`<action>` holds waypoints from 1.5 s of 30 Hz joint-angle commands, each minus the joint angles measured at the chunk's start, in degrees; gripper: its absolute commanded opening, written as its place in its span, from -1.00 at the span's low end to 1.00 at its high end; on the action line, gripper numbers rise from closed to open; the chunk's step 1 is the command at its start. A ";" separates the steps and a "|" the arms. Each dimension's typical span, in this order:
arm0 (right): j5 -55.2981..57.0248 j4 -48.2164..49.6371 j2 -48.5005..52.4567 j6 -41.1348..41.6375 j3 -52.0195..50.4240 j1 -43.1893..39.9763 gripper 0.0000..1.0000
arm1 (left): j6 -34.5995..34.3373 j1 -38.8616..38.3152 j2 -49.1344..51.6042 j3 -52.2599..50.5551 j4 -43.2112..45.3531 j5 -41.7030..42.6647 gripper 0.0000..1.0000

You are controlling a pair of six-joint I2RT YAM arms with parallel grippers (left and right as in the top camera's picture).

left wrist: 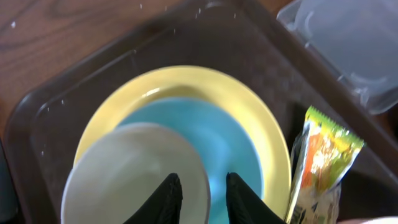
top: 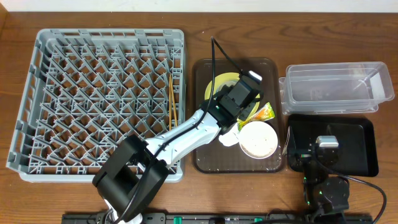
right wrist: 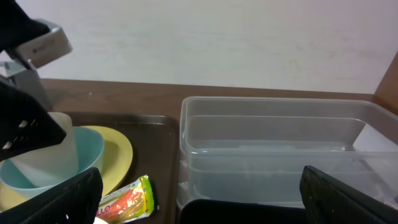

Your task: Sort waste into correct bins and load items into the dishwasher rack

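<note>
On the brown serving tray (top: pixel 205 155) a yellow plate (left wrist: pixel 249 93) carries a light blue bowl (left wrist: pixel 224 137) with a small white cup (left wrist: pixel 124 168) standing in it. My left gripper (left wrist: pixel 200 183) is narrowly open astride the cup's rim, one finger inside the cup and the other over the blue bowl. The snack wrapper (left wrist: pixel 320 162) lies right of the plate. A white bowl (top: pixel 258 138) rests near the tray's front. Two chopsticks (top: pixel 172 99) lie in the grey dishwasher rack (top: pixel 99 93). My right gripper (right wrist: pixel 199 186) hangs wide open above the black tray (top: pixel 360 143), holding nothing.
The clear tub (right wrist: pixel 273 143) stands behind the black tray, right of the brown tray. Whitish specks (left wrist: pixel 62 102) dot the brown tray. The left arm reaches across the rack's front right corner.
</note>
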 commanded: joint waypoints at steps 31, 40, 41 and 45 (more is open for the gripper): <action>0.02 -0.22 0.00 -0.24 -0.09 -0.39 0.98 | -0.57 0.09 0.46 -0.22 -3.23 3.58 -0.71; 0.02 -0.22 0.00 -0.24 -0.09 -0.39 0.99 | -0.55 0.09 0.81 -0.22 -3.26 3.58 -0.71; 0.02 -0.22 0.00 -0.24 -0.09 -0.39 0.98 | -0.55 0.09 1.11 -0.22 -3.26 3.58 -0.71; 0.02 -0.22 0.00 -0.24 -0.09 -0.39 0.98 | -0.55 0.09 2.73 -0.22 -3.10 3.58 -0.72</action>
